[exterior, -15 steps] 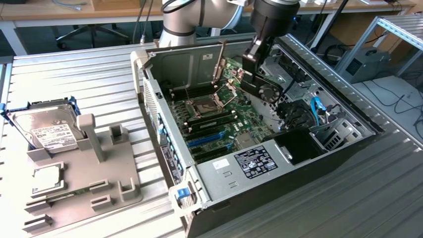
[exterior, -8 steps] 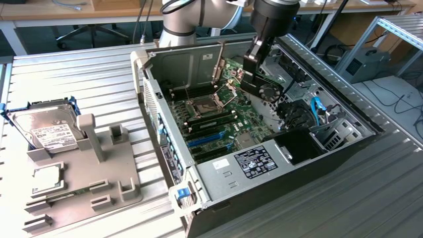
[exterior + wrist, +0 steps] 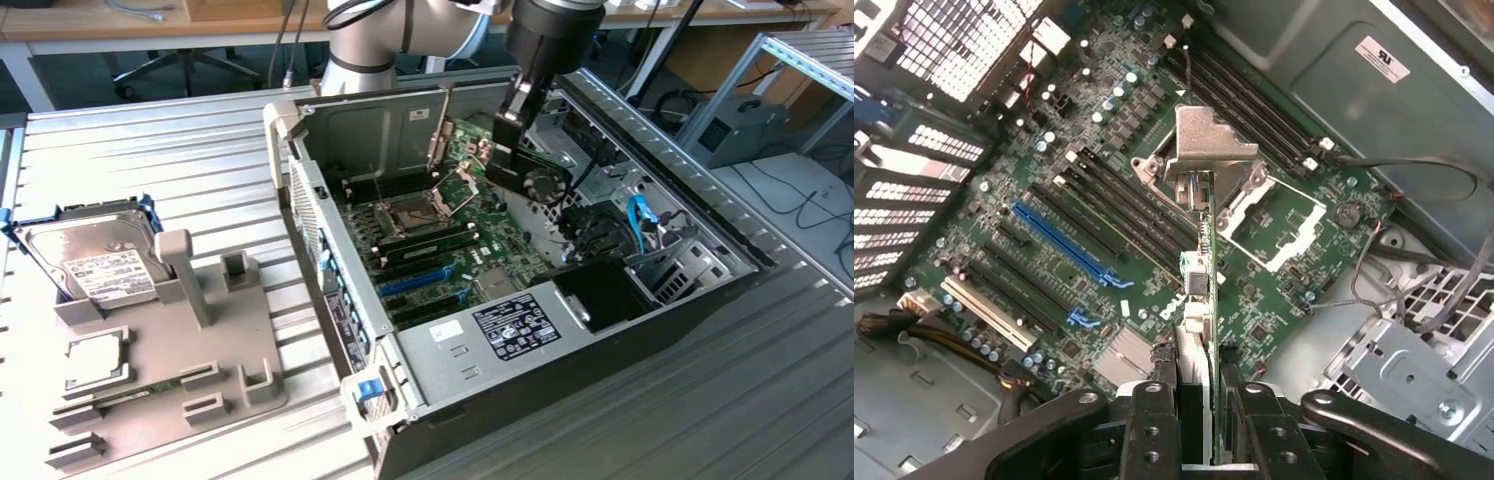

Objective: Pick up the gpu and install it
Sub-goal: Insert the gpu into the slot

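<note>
My gripper (image 3: 513, 122) is shut on the gpu (image 3: 531, 172), a black card with a round fan, and holds it on edge in the air over the open computer case (image 3: 674, 315). In the wrist view the gpu (image 3: 1201, 270) runs edge-on away from my gripper (image 3: 1199, 405), with its silver bracket (image 3: 1206, 150) at the far end. The two black fingers (image 3: 1154, 425) press on either side of the card. Below it lies the green motherboard (image 3: 1254, 300), with black slots and a blue slot (image 3: 1069, 245) off to one side of the card.
The case lies on its side on a ribbed metal table (image 3: 147, 150). On the exterior view's left, a grey fixture tray (image 3: 200, 370) holds a silver hard drive (image 3: 100, 262). Inside the case are the CPU socket (image 3: 407, 212), blue cables (image 3: 638, 222) and a power supply (image 3: 514, 325).
</note>
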Controlling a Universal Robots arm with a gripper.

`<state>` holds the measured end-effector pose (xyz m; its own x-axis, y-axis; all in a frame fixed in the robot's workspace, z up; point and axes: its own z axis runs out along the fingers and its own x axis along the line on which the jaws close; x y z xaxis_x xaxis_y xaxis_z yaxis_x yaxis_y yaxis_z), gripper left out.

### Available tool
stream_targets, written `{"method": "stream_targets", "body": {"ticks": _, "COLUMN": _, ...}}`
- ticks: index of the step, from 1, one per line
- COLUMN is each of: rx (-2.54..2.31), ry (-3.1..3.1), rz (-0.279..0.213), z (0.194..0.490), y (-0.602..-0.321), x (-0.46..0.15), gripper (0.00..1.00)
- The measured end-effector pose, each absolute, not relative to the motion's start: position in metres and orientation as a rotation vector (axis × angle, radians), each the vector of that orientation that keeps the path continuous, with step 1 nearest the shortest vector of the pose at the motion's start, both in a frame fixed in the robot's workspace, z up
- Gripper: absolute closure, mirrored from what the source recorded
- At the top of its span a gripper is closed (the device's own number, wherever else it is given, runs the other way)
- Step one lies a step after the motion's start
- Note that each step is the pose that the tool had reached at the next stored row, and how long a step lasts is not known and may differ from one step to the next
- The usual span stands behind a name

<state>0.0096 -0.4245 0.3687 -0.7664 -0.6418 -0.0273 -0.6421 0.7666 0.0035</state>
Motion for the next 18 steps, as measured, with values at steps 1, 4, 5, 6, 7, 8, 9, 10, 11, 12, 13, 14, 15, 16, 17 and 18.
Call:
{"method": "stream_targets", "body": {"ticks": 1, "rx": -1.072, "ry": 2.927, "rz": 0.020, "z": 0.3687, "y": -0.4245, "x": 0.0096, "gripper": 0.73}}
{"method": "stream_targets", "body": {"ticks": 4, "rx": -1.100, "ry": 2.917, "rz": 0.020, "z": 0.3686, "y": -0.4244, "x": 0.0097, "gripper": 0.73}}
{"method": "stream_targets", "body": {"ticks": 5, "rx": -1.107, "ry": 2.914, "rz": 0.020, "z": 0.3686, "y": -0.4244, "x": 0.0097, "gripper": 0.73}}
{"method": "stream_targets", "body": {"ticks": 6, "rx": -1.115, "ry": 2.911, "rz": 0.020, "z": 0.3686, "y": -0.4244, "x": 0.0097, "gripper": 0.73}}
{"method": "stream_targets", "body": {"ticks": 7, "rx": -1.121, "ry": 2.909, "rz": 0.020, "z": 0.3685, "y": -0.4244, "x": 0.0097, "gripper": 0.73}}
{"method": "stream_targets", "body": {"ticks": 8, "rx": -1.127, "ry": 2.906, "rz": 0.020, "z": 0.3685, "y": -0.4244, "x": 0.0097, "gripper": 0.73}}
{"method": "stream_targets", "body": {"ticks": 9, "rx": -1.135, "ry": 2.904, "rz": 0.020, "z": 0.3685, "y": -0.4245, "x": 0.0097, "gripper": 0.73}}
{"method": "stream_targets", "body": {"ticks": 10, "rx": -1.141, "ry": 2.901, "rz": 0.020, "z": 0.3685, "y": -0.4244, "x": 0.0097, "gripper": 0.73}}
{"method": "stream_targets", "body": {"ticks": 11, "rx": -1.147, "ry": 2.899, "rz": 0.020, "z": 0.3685, "y": -0.4244, "x": 0.0097, "gripper": 0.73}}
{"method": "stream_targets", "body": {"ticks": 12, "rx": -1.154, "ry": 2.896, "rz": 0.020, "z": 0.3685, "y": -0.4244, "x": 0.0097, "gripper": 0.73}}
{"method": "stream_targets", "body": {"ticks": 13, "rx": -1.161, "ry": 2.893, "rz": 0.020, "z": 0.3685, "y": -0.4244, "x": 0.0097, "gripper": 0.73}}
{"method": "stream_targets", "body": {"ticks": 14, "rx": -1.167, "ry": 2.891, "rz": 0.020, "z": 0.3684, "y": -0.4244, "x": 0.0097, "gripper": 0.73}}
{"method": "stream_targets", "body": {"ticks": 15, "rx": -1.174, "ry": 2.888, "rz": 0.020, "z": 0.3684, "y": -0.4244, "x": 0.0097, "gripper": 0.73}}
{"method": "stream_targets", "body": {"ticks": 16, "rx": -1.182, "ry": 2.885, "rz": 0.020, "z": 0.3684, "y": -0.4244, "x": 0.0097, "gripper": 0.73}}
{"method": "stream_targets", "body": {"ticks": 17, "rx": -1.189, "ry": 2.882, "rz": 0.020, "z": 0.3684, "y": -0.4244, "x": 0.0098, "gripper": 0.73}}
{"method": "stream_targets", "body": {"ticks": 18, "rx": -1.198, "ry": 2.878, "rz": 0.020, "z": 0.3684, "y": -0.4244, "x": 0.0098, "gripper": 0.73}}
